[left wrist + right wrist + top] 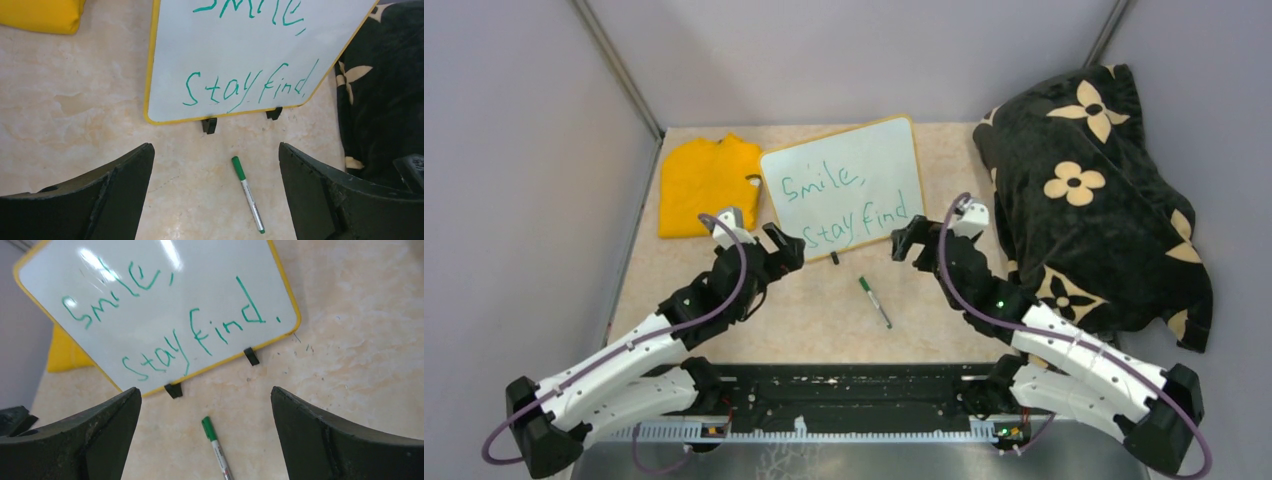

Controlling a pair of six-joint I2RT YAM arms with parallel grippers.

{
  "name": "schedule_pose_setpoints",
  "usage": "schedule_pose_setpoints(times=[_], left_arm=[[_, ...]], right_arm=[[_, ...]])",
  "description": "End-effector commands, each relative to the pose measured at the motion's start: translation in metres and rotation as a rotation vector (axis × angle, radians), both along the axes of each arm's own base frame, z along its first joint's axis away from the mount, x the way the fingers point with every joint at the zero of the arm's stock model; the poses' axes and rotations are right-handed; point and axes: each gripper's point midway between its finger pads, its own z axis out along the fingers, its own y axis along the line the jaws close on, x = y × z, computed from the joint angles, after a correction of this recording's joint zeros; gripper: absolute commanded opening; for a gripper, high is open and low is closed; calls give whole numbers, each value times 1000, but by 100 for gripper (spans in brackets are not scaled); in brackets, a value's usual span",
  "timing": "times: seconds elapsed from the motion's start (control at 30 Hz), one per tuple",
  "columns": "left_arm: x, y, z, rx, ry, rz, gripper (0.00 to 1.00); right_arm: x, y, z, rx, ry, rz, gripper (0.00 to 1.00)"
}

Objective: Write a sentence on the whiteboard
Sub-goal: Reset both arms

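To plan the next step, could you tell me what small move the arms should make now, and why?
Probably draw the right arm back from the board. The sentence looks finished, ending in a full stop; the marker lies loose in front of the board, and both arms' jaws stand open and empty, so nothing seems left to write.

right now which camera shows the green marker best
Left wrist: the marker lies whole and large, near the whiteboard. The right wrist view cuts off its tail end; the top view shows it whole but small.
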Motion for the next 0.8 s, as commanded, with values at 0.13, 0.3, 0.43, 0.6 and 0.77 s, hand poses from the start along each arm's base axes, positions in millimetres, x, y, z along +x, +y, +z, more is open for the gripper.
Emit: schedule_pose_setpoints(times=[0.13, 0.3, 0.43, 0.6, 0.77], left_arm=[[-2, 14, 42, -20, 3, 64, 99], [1, 18, 59, 239, -47, -42, 99], [1, 21, 78, 350, -167, -125, 99], [0, 29, 103, 464, -246, -172, 99], [-5, 25, 129, 417, -320, -203, 99]], right_arm=[[9, -22, 68, 62, -105, -127, 99], [13, -31, 92, 7, -128, -162, 99], [11, -24, 117, 62, -199, -108, 99], [9, -22, 125, 26, -175, -85, 99], [5, -43, 137, -53, -176, -137, 99]])
